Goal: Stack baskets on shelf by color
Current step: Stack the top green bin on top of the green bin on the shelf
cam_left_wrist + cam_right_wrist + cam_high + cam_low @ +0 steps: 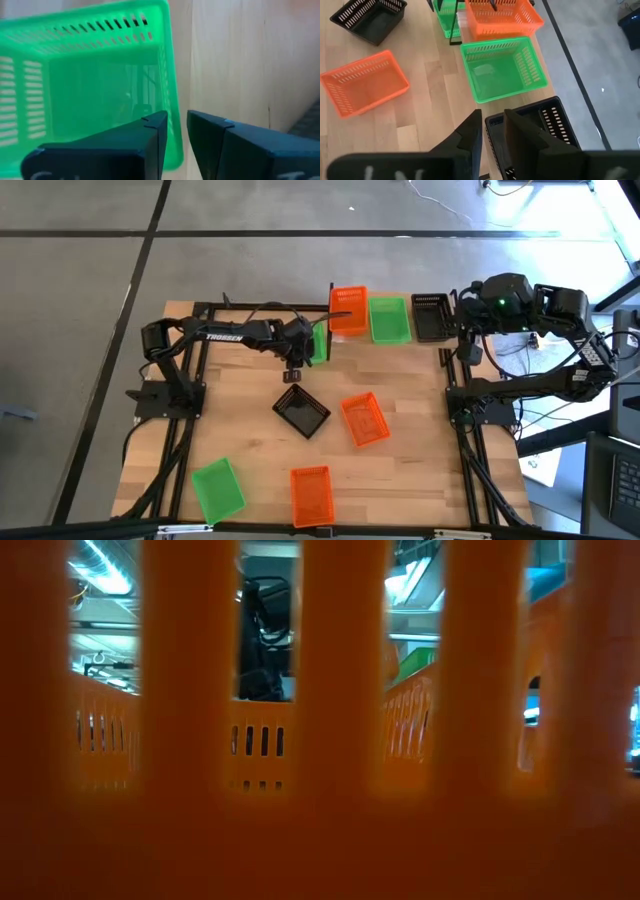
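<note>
My left gripper (pixel 300 350) (pixel 177 117) is part open at a bright green basket (pixel 90 85) (pixel 319 340) just left of the shelf's left upright (pixel 330 298). On the shelf an orange basket (pixel 348 310), a green basket (pixel 390 320) and a black basket (pixel 430 317) rest on their bases side by side. My right gripper (pixel 460 320) (pixel 492 117) is open above the black basket (pixel 540 130). The low view is blocked by the slotted wall of an orange basket (pixel 320 790). My left gripper has one side wall of the green basket between its fingers but does not hold it yet, one finger inside the basket and one outside. The fingers come from above, pointing down into the open top. Whether the base is lifted clear, I cannot tell. My right gripper has a wall of the black basket near a corner (pixel 490 120) below its fingers. It comes from above, slanting in from the table's right. The basket stays on the shelf beside the green one.
On the tabletop lie a black basket (pixel 302 412), an orange basket (pixel 365 420), a green basket (pixel 218 488) near the near-left corner and an orange basket (pixel 311 495) at the near edge. Bare wood lies left of the black basket.
</note>
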You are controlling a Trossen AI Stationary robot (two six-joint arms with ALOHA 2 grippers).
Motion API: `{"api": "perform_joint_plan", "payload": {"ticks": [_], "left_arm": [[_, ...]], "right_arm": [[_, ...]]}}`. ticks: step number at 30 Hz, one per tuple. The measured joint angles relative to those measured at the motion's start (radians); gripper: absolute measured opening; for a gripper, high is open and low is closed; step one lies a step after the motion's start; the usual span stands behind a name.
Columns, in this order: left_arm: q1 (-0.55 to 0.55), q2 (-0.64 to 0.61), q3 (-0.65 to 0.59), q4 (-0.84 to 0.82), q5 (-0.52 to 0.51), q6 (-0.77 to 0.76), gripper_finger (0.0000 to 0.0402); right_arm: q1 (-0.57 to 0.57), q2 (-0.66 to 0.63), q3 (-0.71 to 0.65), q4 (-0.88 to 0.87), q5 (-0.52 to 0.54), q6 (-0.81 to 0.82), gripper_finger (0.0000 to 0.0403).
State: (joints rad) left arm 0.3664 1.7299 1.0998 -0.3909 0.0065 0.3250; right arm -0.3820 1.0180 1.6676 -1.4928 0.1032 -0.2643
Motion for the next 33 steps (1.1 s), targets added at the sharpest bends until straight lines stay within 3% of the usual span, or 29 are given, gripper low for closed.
{"api": "perform_joint_plan", "payload": {"ticks": [19, 27, 33], "left_arm": [[-0.018, 0.055, 0.001, -0.017, 0.000, 0.002, 0.0066], [-0.053, 0.056, 0.031, -0.066, -0.040, -0.001, 0.0006], [-0.060, 0.056, 0.141, -0.226, -0.049, 0.000, 0.0001]], "right_arm": [[0.000, 0.000, 0.000, 0.000, 0.000, 0.002, 0.0082], [0.000, 0.000, 0.000, 0.000, 0.000, 0.002, 0.0082], [0.000, 0.000, 0.000, 0.000, 0.000, 0.002, 0.0082]]}}
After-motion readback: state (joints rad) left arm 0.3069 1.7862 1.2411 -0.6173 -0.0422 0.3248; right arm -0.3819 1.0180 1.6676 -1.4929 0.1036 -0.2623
